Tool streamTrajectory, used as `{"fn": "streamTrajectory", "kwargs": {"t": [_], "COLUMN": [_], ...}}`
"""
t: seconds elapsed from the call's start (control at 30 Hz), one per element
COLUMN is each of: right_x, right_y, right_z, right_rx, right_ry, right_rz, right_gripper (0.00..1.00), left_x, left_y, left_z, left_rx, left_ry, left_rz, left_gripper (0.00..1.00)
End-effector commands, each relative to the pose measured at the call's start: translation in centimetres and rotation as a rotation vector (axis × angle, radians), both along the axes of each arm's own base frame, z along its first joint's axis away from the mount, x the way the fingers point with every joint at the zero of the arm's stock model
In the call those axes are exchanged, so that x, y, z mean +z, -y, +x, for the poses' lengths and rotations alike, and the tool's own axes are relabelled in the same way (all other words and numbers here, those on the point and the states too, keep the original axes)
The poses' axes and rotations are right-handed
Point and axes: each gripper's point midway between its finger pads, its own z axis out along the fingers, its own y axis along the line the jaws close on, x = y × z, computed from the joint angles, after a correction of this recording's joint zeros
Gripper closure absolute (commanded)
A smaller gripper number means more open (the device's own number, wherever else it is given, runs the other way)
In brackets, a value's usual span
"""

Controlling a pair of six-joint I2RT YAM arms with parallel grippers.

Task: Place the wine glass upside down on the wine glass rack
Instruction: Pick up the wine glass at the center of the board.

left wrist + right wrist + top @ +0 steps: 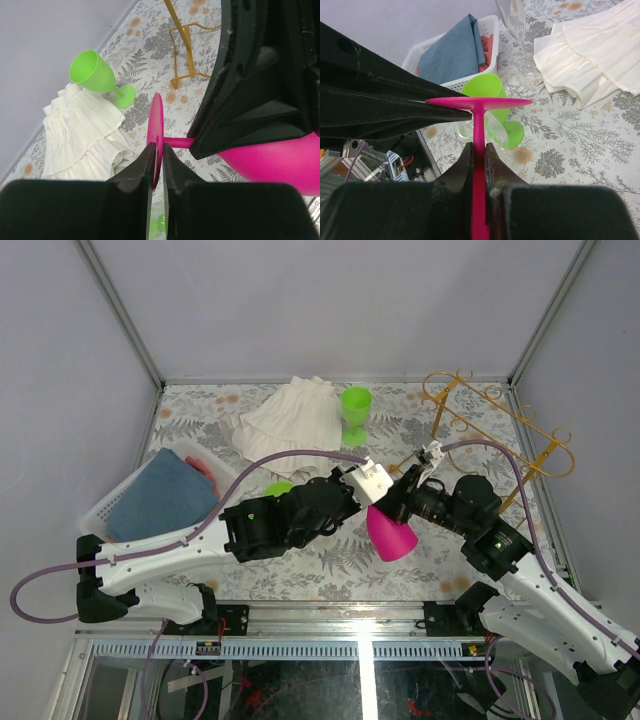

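Observation:
The pink wine glass (390,535) hangs in the air between my two grippers, above the table's front middle. My left gripper (156,150) is shut on the edge of its flat foot (156,120). My right gripper (478,150) is shut on its stem (478,125), just below the foot. The bowl (280,162) points toward the near side. In the top view the left gripper (372,483) and the right gripper (398,498) meet at the glass. The gold wire rack (500,425) stands at the back right, apart from the glass; it also shows in the left wrist view (187,55).
A green glass (355,412) stands upright at the back middle beside a white cloth (292,418). Another green glass (490,92) stands upright under the arms. A white basket (110,505) with a blue towel (165,498) sits at the left.

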Motion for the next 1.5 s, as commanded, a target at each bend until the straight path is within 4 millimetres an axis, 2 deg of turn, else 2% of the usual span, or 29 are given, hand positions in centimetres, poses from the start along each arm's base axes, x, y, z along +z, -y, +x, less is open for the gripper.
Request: {"fn": "streamTrajectory", "kwargs": {"t": [0.0, 0.33, 0.5, 0.6, 0.73, 0.87, 1.0, 1.07, 1.2, 1.47], "right_x": [-0.6, -0.6, -0.8, -1.2, -1.5, -1.5, -0.2, 0.4, 1.8, 4.8], "right_y": [1.6, 2.8, 4.0, 5.0, 6.7, 8.3, 9.7, 9.1, 9.6, 9.8], "right_z": [2.2, 2.7, 2.8, 3.2, 3.9, 4.8, 5.3, 5.2, 6.3, 8.9], "right_rx": [-0.147, -0.218, -0.267, -0.316, -0.401, -0.503, -0.591, -0.563, -0.633, -0.776], "right_ry": [0.028, 0.094, 0.221, 0.322, 0.462, 0.52, 0.608, 0.684, 0.719, 0.82], "right_rz": [-0.022, 0.014, 0.066, 0.077, 0.051, 0.042, 0.073, 0.041, 0.051, 0.163], "right_gripper": [1.0, 1.0, 1.0, 1.0, 1.0, 1.0, 1.0, 1.0, 1.0, 1.0], "left_x": [4.9, 7.8, 9.6, 10.1, 10.3, 10.9, 10.1, 9.1, 7.7, 6.6], "left_y": [-1.0, -0.4, -0.7, -1.0, -2.2, -3.2, -3.8, -4.4, -5.5, -8.1], "left_z": [1.2, 0.1, 0.6, 2.1, 5.6, 8.1, 9.4, 9.8, 10.3, 11.6], "left_rx": [0.092, 0.029, 0.058, 0.071, 0.108, 0.145, 0.172, 0.199, 0.252, 0.345], "left_ry": [0.064, 0.034, 0.017, -0.034, -0.123, -0.151, -0.155, -0.147, -0.129, -0.128], "left_rz": [-0.159, -0.254, -0.324, -0.37, -0.453, -0.511, -0.507, -0.5, -0.485, -0.528], "left_gripper": [0.91, 0.54, 0.41, 0.39, 0.38, 0.36, 0.34, 0.31, 0.26, 0.18]}}
